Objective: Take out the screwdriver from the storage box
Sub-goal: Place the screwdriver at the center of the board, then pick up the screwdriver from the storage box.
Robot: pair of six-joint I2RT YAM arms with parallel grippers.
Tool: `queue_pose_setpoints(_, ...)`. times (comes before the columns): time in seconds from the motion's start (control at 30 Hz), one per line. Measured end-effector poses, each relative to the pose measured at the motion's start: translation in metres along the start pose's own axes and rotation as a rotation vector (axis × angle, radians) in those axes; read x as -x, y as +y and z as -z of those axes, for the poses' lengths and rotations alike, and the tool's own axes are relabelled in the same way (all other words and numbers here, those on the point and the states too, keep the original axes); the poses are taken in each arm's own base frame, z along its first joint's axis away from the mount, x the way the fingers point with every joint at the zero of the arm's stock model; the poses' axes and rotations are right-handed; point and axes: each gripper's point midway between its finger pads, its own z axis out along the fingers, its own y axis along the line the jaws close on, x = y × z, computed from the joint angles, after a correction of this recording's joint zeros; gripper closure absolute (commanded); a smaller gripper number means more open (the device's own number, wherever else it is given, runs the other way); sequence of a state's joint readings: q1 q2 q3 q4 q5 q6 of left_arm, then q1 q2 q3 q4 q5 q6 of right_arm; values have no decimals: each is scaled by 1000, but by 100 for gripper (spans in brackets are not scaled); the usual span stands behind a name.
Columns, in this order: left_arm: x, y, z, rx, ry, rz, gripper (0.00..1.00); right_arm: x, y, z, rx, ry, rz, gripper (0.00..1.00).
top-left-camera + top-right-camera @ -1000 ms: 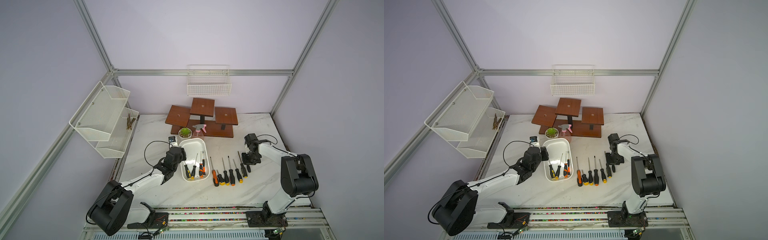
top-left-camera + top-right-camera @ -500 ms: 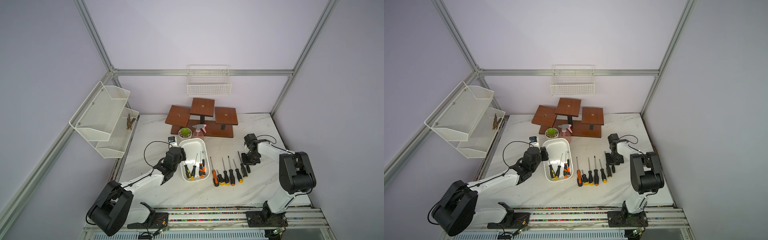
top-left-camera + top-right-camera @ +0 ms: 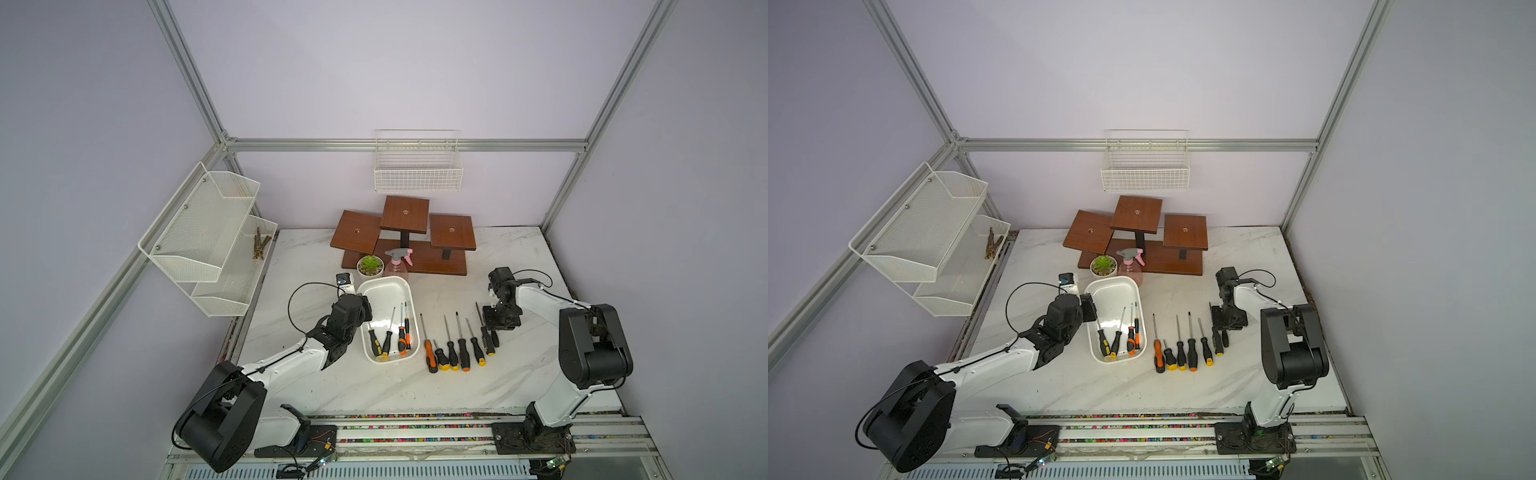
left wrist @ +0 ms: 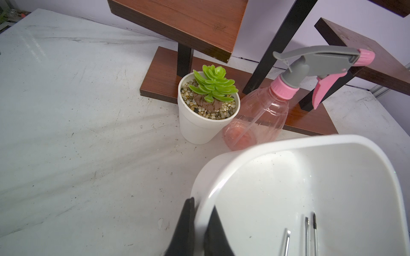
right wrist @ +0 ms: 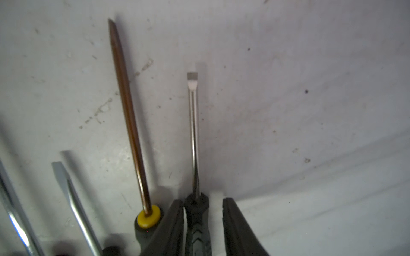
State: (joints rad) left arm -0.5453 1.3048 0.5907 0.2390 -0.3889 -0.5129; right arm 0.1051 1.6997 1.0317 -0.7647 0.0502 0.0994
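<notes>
Right hand (image 5: 203,200) jaws parted since last second: black-handled screwdriver (image 5: 193,137) let go, lying on bench (image 5: 288,88) between jaws, one jaw against handle. Left hand (image 4: 202,204) clamped on storage box (image 4: 288,141) rim. Open wider, lift straight up, don't nudge yellow-collared neighbour (image 5: 148,218) just beside.

White storage box (image 3: 384,299) lies flat, 4 screwdrivers (image 3: 401,340) at its near end.
</notes>
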Motion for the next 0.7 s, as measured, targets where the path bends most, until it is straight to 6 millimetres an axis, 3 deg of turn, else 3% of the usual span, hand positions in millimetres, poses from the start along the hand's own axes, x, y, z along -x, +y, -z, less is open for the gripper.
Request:
queue_pose_setpoints(0.13,0,0,0,0,0,0,100,9,3,24,32,-80,-13,64)
queue_pose_setpoints(0.3,0,0,0,1,0,0,100,23,12,75,114,-240,-42,64)
queue_pose_setpoints(0.43,0,0,0,1,0,0,100,27,31,115,212,-367,-57,62)
queue_pose_setpoints(0.5,0,0,0,1,0,0,100,22,51,133,252,-423,-35,62)
queue_pose_setpoints(0.7,-1,1,-1,3,4,-1,100,-23,152,171,459,-496,98,62)
